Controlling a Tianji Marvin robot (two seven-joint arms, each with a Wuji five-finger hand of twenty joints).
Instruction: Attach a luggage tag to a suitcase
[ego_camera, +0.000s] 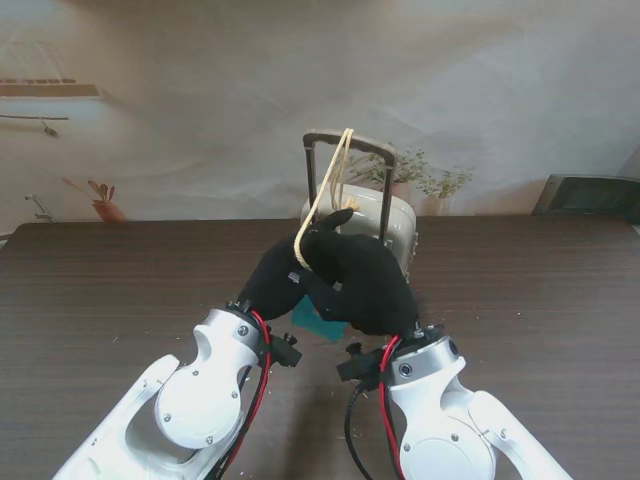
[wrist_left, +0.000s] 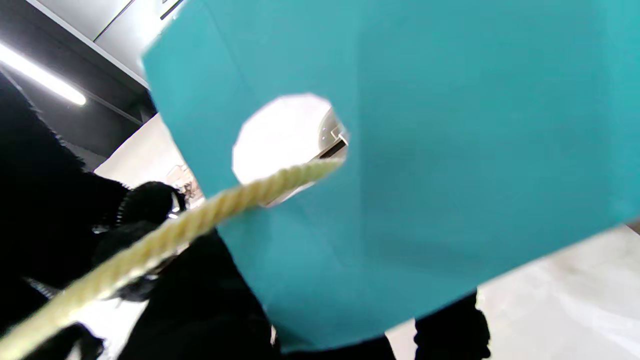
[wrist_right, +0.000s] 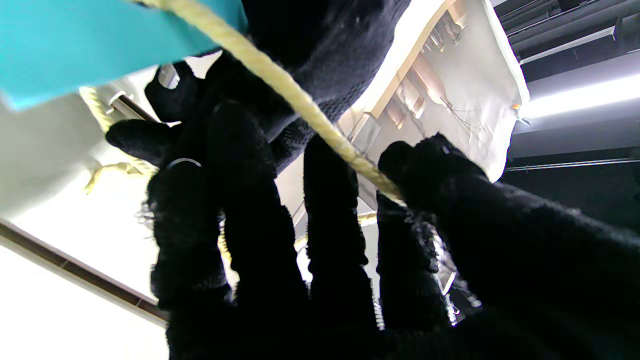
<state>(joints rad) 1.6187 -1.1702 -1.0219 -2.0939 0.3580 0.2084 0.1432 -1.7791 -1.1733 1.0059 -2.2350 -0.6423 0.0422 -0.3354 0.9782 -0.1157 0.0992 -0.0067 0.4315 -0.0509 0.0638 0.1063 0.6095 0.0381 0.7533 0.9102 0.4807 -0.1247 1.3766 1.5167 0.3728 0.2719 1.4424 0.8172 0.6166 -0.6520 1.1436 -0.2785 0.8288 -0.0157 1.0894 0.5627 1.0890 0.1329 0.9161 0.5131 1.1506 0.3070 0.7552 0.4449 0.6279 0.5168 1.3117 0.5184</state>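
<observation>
The teal tag (wrist_left: 425, 200) fills the left wrist view, cord (wrist_left: 165, 240) through its hole. Right robot hand (ego_camera: 372, 285) pinches the cord; left robot hand (ego_camera: 275, 282)'s grip is unclear. Keep the cord taut over the suitcase handle (ego_camera: 350, 142).

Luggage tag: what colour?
Teal, plain, with a round hole that the cream cord runs through. The tag shows best in the left wrist view.
</observation>
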